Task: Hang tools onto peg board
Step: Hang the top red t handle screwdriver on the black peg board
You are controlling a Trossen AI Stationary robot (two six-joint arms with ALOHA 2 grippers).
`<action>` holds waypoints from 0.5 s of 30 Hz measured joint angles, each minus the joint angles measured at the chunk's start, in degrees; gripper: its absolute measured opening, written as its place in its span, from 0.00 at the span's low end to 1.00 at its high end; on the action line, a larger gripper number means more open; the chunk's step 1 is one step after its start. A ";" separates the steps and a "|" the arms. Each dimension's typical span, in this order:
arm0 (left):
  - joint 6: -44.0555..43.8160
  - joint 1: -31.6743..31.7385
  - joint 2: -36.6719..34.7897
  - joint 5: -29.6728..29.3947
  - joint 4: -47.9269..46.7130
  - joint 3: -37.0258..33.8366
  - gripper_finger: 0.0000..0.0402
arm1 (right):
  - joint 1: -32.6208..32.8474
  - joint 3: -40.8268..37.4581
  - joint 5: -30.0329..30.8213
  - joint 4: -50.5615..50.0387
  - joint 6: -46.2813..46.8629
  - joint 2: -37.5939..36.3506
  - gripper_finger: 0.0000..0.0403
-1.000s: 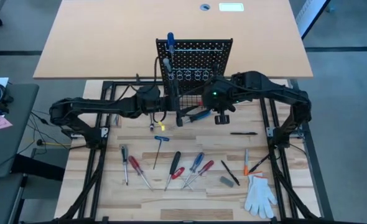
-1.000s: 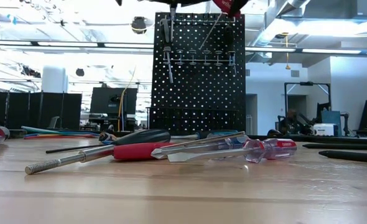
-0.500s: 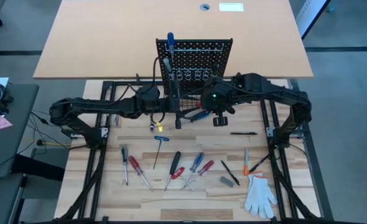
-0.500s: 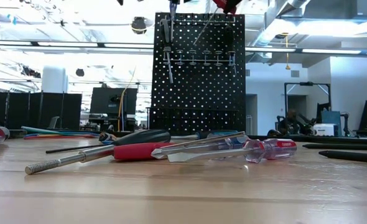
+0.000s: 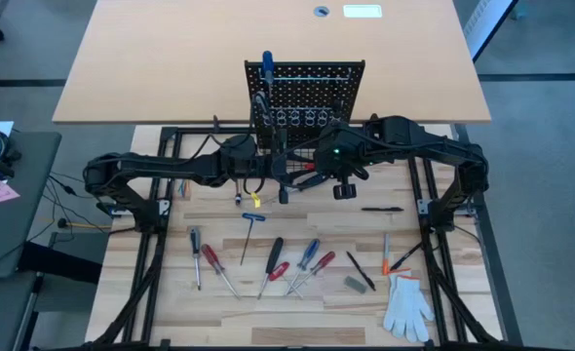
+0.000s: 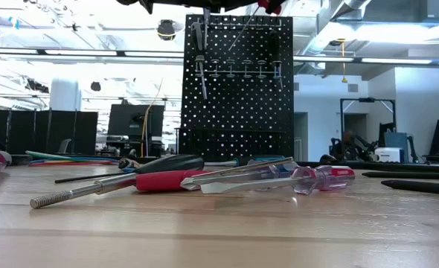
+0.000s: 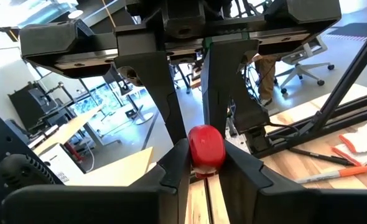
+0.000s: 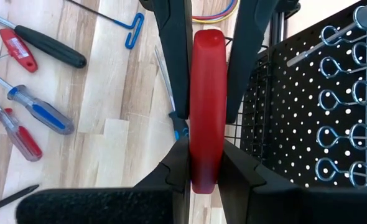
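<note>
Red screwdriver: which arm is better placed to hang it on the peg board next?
Probably the right. The left gripper and right gripper are both shut on the red screwdriver, but the peg board's rings show close beside the right's grip.

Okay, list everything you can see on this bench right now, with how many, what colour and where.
peg board: one, black, upright at the workbench's far edge
hung tools: about three, blue and grey handles at the peg board's left, black handle at its right
red-handled screwdriver: one, held in front of the peg board
loose tools: about ten, with red, blue or black handles, near half of the workbench
T-handle hex key: one, blue, among the loose tools
gloves: two, white, near right corner
wire loop: one, yellow and blue, below the grippers
workbench: one, pale wood
tan tabletop: one, behind the peg board
right gripper: clamped on the red handle
left gripper: at the same handle's end
</note>
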 joint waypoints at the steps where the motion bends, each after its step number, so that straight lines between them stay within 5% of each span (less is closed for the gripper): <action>1: -0.05 0.00 -0.18 0.00 -0.09 0.00 0.15 | 0.00 0.00 0.00 0.02 0.02 0.00 0.14; 10: -0.72 -0.04 -0.32 0.14 -0.40 0.00 0.10 | -0.38 0.04 0.04 -0.63 1.73 -0.04 0.17; 15: -5.86 2.14 -2.95 7.52 2.19 -1.84 0.10 | -2.32 -0.02 -0.70 -7.14 5.08 -0.12 0.31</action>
